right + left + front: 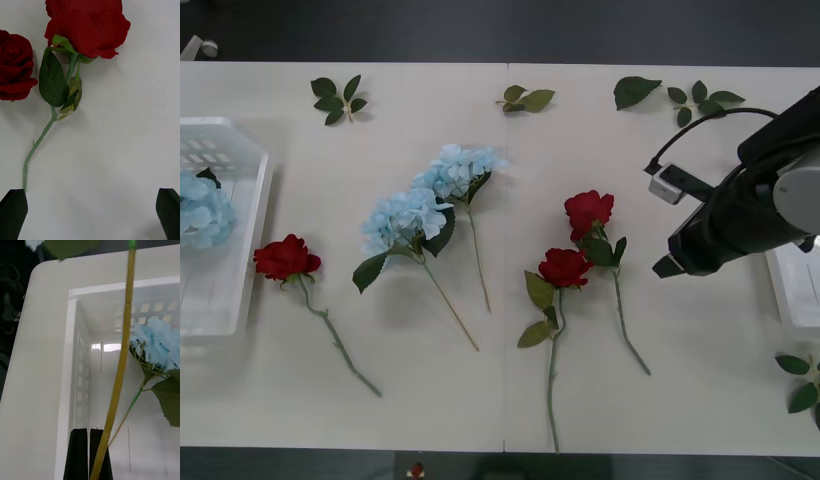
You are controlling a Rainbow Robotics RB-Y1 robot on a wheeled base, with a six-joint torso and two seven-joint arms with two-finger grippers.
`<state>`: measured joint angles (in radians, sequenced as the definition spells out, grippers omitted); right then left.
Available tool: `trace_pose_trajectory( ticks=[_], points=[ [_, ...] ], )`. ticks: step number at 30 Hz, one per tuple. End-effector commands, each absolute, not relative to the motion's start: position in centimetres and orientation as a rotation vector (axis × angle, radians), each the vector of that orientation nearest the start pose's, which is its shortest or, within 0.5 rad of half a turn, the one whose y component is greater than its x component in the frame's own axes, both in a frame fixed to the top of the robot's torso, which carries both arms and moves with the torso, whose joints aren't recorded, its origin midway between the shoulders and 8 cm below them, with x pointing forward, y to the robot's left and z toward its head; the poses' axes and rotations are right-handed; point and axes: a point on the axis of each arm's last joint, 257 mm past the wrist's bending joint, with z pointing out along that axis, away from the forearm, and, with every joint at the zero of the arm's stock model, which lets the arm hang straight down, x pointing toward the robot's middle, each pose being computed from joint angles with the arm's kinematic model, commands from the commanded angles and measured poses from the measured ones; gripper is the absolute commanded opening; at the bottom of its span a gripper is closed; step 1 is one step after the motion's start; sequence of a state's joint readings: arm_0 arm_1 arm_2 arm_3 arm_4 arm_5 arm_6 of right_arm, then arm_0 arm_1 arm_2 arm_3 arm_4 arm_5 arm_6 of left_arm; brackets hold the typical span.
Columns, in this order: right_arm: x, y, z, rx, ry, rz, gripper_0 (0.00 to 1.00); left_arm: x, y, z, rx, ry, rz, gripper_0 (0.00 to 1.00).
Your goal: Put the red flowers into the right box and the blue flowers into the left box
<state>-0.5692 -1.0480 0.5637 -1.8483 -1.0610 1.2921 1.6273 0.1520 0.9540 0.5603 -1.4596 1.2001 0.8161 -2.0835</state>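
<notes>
Three red flowers lie on the table: one at the left (285, 257) and two side by side right of centre (565, 267) (588, 210). My right gripper (90, 213) hovers open over bare table to the right of the farther rose (88, 26), with the other rose (15, 65) beside it. Two blue flowers (405, 220) (460, 170) lie mid-table. The left box (240, 300) holds one blue flower (200, 210). My left gripper (90, 453) is shut on the stem of another blue flower (122, 363) above that box (75, 363). The right box (795, 290) shows at the right edge.
Loose leaf sprigs lie along the far side of the table (338, 98) (525, 98) (635, 90) (700, 100), and one more at the near right corner (805, 380). My right arm (750, 210) reaches in over the table's right side.
</notes>
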Motion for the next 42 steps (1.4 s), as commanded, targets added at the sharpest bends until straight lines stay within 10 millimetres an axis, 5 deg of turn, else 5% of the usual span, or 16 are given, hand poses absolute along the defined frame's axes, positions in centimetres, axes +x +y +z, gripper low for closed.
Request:
trace_pose_trajectory(
  ticks=[1,12,17,21,26,33,42],
  points=[
    [46.1,-22.2,-24.8,-1.074,2.444,-0.036,1.00,41.6,65.9,-18.2,-0.083,2.128,0.294,0.00],
    [47.4,-19.3,-28.0,-1.064,2.413,-0.020,0.98,41.9,64.8,-21.5,-0.072,2.164,0.275,0.07],
    [48.2,-18.0,-29.1,-1.065,2.378,0.009,0.94,41.8,63.6,-21.7,-0.063,2.183,0.220,0.68],
    [48.8,-17.7,-30.0,-1.063,2.363,0.012,0.89,41.9,60.8,-21.4,0.002,2.225,0.143,0.92],
    [49.0,-17.7,-30.5,-1.062,2.369,0.012,0.87,41.4,57.4,-19.1,0.099,2.279,0.039,1.00],
    [49.2,-17.3,-31.7,-1.072,2.360,0.015,0.74,40.5,52.1,-13.1,0.273,2.307,-0.109,1.00],
    [49.7,-17.2,-32.2,-1.062,2.366,0.018,0.36,39.5,46.3,-9.4,0.419,2.343,-0.223,1.00]
  ],
)
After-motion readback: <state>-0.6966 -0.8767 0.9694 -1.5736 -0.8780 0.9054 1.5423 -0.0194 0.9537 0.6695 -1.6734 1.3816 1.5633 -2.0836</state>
